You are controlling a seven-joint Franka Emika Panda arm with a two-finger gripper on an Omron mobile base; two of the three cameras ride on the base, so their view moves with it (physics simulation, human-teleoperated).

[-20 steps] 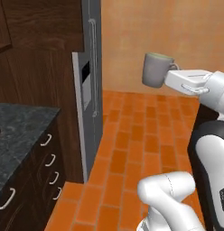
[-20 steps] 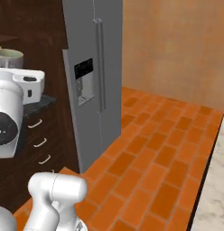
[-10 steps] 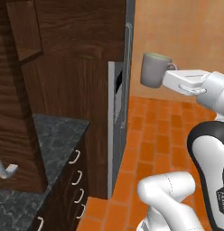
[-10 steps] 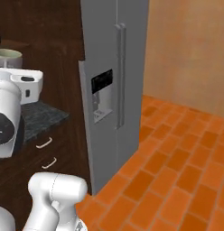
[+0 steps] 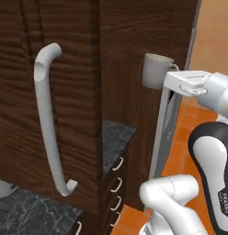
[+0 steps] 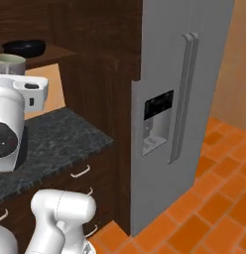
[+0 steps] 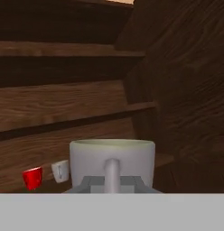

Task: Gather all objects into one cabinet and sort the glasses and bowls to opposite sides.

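Beside the dark cabinet with its long white handle, the fingers are clamped on an upright off-white mug's handle, held high. Right base view adds a black bowl on a shelf; hand view adds a red mug beside another pale mug

My pincer carries a mug by its handle; beyond it in the cabinet, two mugs stand side by side, low left; a bowl rests on the shelf behind.
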